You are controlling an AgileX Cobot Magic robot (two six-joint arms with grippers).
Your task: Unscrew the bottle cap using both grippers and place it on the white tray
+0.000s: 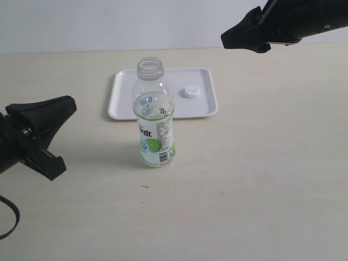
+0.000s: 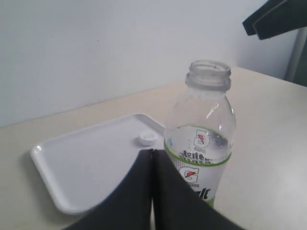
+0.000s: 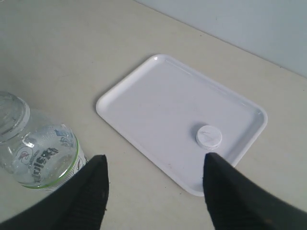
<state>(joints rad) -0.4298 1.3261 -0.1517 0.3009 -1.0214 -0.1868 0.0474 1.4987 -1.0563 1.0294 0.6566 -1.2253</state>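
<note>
Two tools off the bottle, cap on tray.
Left tool (image 2: pixel 152 160) pinched tight, gripping nothing, left of bottle (image 1: pixel 154 117) and apart from it. Right tool (image 3: pixel 154 160) partly open, empty, raised near tray's (image 1: pixel 124 100) far right corner. Cap (image 1: pixel 191 92) flat on tray's right part, inside rim. Bottle upright on surface (image 1: pixel 244 179), neck uncapped, just before tray.

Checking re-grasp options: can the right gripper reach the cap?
Likely yes: the open right gripper hangs near the tray, the cap lies uncovered there, and the bottle stands aside.
</note>
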